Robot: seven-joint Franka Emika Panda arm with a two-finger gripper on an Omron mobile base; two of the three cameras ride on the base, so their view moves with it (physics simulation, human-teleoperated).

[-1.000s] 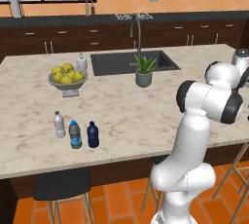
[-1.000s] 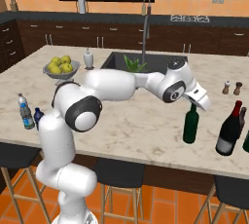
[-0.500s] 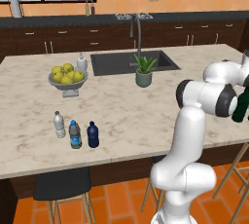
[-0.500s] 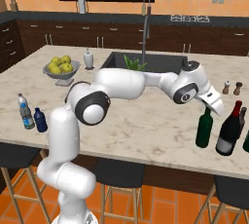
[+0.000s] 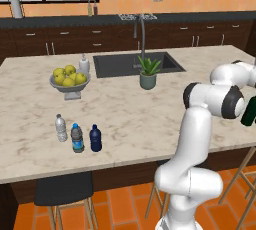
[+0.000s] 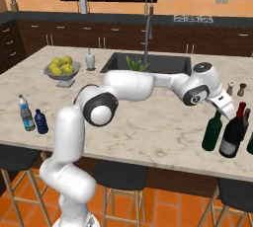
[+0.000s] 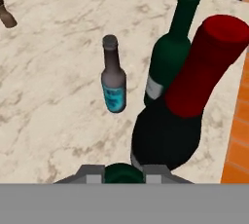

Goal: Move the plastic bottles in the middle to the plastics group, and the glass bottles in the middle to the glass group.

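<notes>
My gripper (image 6: 222,110) is shut on the neck of the plain dark green wine bottle (image 6: 213,132), which stands upright low at the counter's front right. In the hand view its green top (image 7: 124,173) sits between my fingertips. Right beside it stands the near-black wine bottle with a reddish neck (image 6: 231,135) (image 7: 181,116). Behind that are a labelled green bottle (image 7: 169,60) and a small brown bottle with a blue label (image 7: 113,84). Far left, the squat navy bottle (image 5: 95,138) stands next to the grey blue-label bottle (image 5: 76,138) and the clear white-capped bottle (image 5: 61,128).
A bowl of lemons (image 5: 69,80) and a soap dispenser (image 5: 84,64) stand left of the sink (image 5: 135,64), with a potted plant (image 5: 148,73) at its front. Salt and pepper shakers (image 6: 235,89) stand at the back right. Stools (image 6: 117,175) line the counter's front edge.
The arm has swung right with the green bottle, from the open counter to a spot right beside the red-necked bottle. The gripper stayed shut throughout.
</notes>
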